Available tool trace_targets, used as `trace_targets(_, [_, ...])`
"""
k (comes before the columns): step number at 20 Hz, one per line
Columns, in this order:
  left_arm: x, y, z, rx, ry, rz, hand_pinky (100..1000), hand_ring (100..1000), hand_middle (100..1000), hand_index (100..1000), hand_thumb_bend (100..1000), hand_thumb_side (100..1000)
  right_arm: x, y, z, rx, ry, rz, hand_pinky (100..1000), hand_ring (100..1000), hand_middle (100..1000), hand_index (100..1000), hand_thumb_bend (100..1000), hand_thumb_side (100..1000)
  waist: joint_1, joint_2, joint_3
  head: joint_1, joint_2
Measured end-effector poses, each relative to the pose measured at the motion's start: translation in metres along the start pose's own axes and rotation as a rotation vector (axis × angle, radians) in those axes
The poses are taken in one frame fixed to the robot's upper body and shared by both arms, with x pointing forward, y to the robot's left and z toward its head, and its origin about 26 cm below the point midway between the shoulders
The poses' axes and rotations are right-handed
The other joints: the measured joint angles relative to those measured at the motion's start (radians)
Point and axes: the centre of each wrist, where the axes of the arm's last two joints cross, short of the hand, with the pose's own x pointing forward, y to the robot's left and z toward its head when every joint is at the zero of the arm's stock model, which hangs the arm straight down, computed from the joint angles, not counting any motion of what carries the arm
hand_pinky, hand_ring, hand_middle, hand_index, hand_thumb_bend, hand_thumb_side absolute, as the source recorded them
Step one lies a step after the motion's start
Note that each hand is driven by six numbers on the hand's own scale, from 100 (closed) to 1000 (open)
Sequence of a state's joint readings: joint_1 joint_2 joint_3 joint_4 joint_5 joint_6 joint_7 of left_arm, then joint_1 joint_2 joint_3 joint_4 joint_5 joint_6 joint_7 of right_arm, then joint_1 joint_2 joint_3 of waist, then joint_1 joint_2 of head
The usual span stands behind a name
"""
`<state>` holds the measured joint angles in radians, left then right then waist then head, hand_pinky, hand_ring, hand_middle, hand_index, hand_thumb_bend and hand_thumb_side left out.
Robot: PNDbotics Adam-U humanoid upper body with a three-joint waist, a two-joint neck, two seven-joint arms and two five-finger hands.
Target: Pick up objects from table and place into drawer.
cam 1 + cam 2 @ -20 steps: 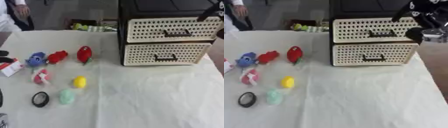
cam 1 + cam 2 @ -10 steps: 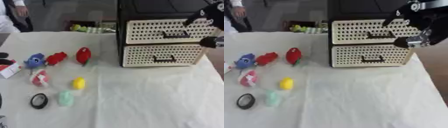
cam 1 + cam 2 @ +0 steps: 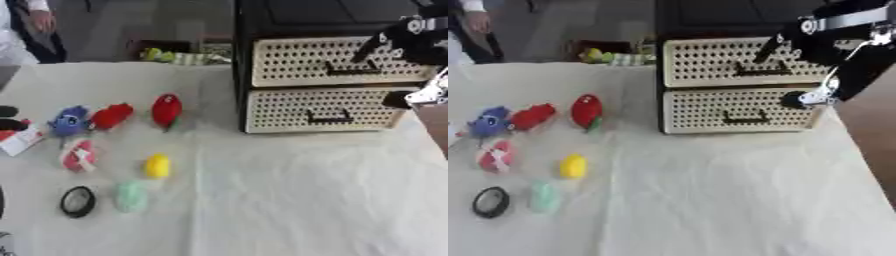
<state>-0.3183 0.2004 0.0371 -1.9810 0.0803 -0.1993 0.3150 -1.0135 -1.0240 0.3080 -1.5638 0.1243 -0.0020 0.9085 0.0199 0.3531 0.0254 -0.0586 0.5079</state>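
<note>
Nothing is stowed yet: both drawers (image 3: 741, 82) look closed, the toys (image 3: 157, 165) all lie on the worktop (image 3: 289, 200), and the right robot hand (image 3: 811, 42), fingers unreadable, sits by the upper handle.

The right hand (image 3: 798, 42) is raised at the upper right (its fingers too blurred to read).

This looks like a robot test lab set up as a tabletop demo: a table (image 3: 737, 200) under a plain white cloth, a perforated cream two-drawer cabinet (image 3: 741, 85), small bright toy props (image 3: 114, 135) laid in a loose group, and a person standing (image 3: 31, 25) at the far edge.
</note>
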Motion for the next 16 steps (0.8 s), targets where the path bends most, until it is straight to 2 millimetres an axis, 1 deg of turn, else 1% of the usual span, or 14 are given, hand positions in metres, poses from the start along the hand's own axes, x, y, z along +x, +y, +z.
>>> trace_targets(2, [0.0,-0.001,0.0,-0.004,0.002,0.003,484,559,645,780,100,959,-0.002,-0.001,-0.004,-0.002,0.014,-0.015,100,100,100,886,376,289,0.0,0.001,0.0,-0.001,0.0])
trace_targets(3, [0.0,-0.001,0.0,-0.005,0.003,0.004,484,559,645,780,100,959,-0.004,-0.001,-0.006,-0.002,0.021,-0.023,100,100,100,886,382,287,0.001,0.001,0.0,-0.002,0.0])
trace_targets(5, [0.0,-0.001,0.0,-0.004,0.003,0.005,484,559,646,779,100,960,-0.007,-0.001,-0.01,-0.001,0.036,-0.042,100,100,100,890,435,280,0.002,0.003,0.001,-0.004,0.0])
trace_targets(8, [0.0,-0.002,0.001,-0.003,0.007,0.01,483,559,645,779,100,958,-0.011,-0.002,-0.015,-0.002,0.053,-0.065,100,100,100,887,507,297,0.002,0.005,0.002,-0.005,0.0])
trace_targets(10, [0.0,-0.002,0.001,-0.005,0.009,0.01,483,559,645,779,100,959,-0.013,-0.002,-0.018,-0.002,0.06,-0.077,100,100,100,887,520,299,0.002,0.006,0.002,-0.006,0.0])
trace_targets(11, [0.0,-0.002,0.001,-0.005,0.009,0.01,483,560,646,779,100,959,-0.014,-0.002,-0.019,-0.002,0.065,-0.081,100,100,100,887,520,319,0.002,0.006,0.002,-0.006,0.0])
trace_targets(16, [0.0,-0.002,0.001,-0.006,0.008,0.01,484,560,646,779,100,960,-0.019,0.001,-0.023,0.005,0.088,-0.093,100,100,100,885,520,321,0.002,0.009,0.006,-0.01,0.0])
